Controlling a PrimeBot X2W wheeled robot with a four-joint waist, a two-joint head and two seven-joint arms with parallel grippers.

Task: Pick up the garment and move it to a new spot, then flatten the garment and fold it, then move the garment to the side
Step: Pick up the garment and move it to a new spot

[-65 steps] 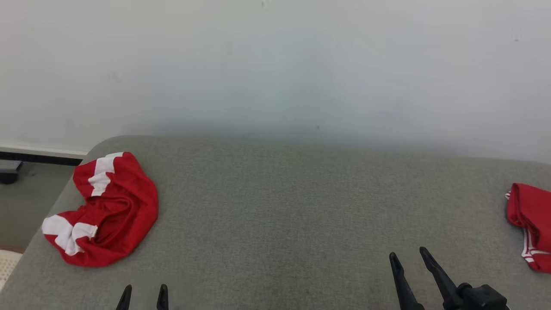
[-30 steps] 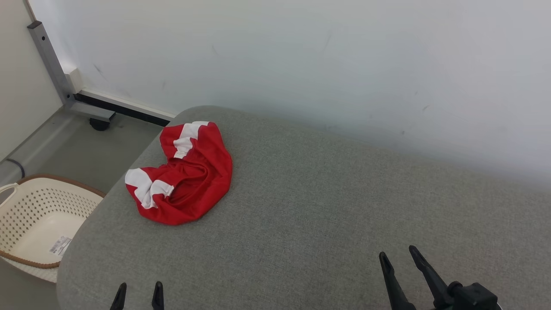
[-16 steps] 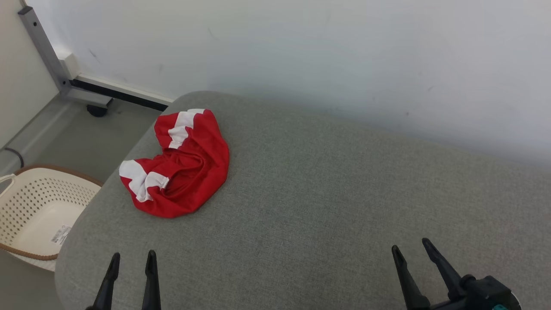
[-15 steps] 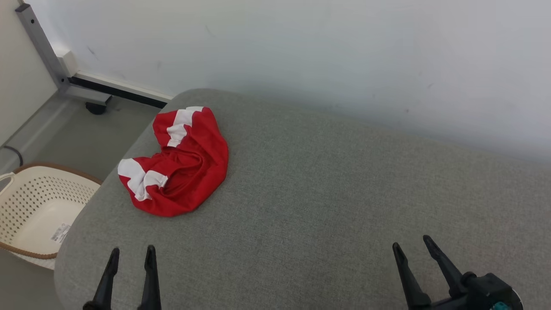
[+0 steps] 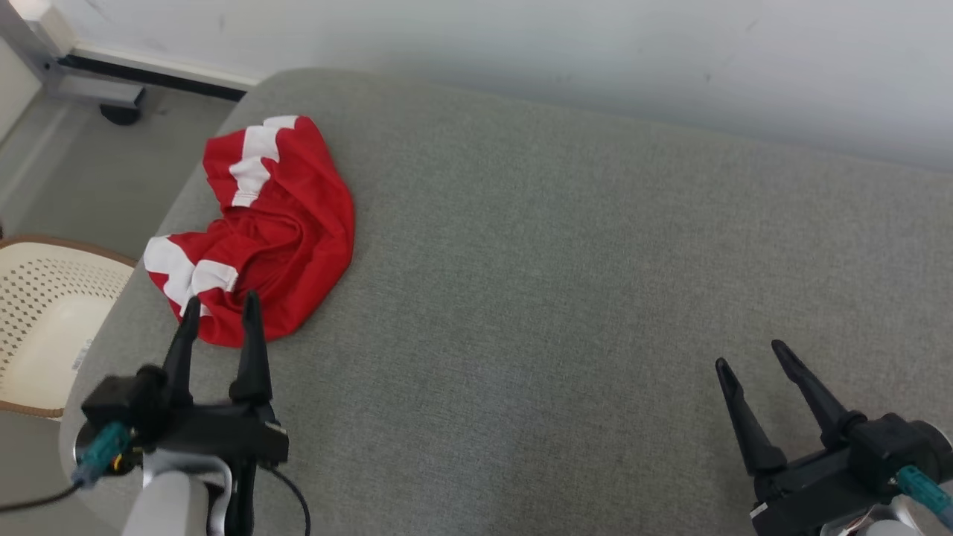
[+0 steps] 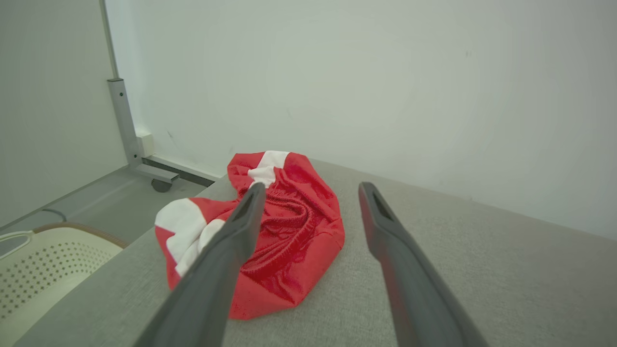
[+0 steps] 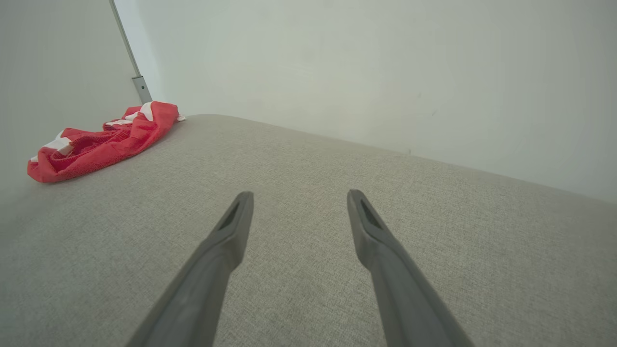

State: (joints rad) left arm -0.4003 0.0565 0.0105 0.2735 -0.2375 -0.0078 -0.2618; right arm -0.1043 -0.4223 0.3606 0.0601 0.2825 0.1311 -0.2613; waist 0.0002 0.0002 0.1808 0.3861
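Judging by the pose, you're at the pickup: left gripper (image 5: pixel 221 299) hovers spread wide at the near edge of the garment (image 5: pixel 290 201), right gripper (image 5: pixel 749 353) likewise open; next, lower and pinch a fold.

cut off by the left edge, middle left: cream basket (image 5: pixel 33 313). hidden behind the 2 fingers of the left gripper (image 5: pixel 221 299): part of the near hem of the red garment (image 5: pixel 283 216). cropped at the lower right corner: body of the right gripper (image 5: pixel 750 353).
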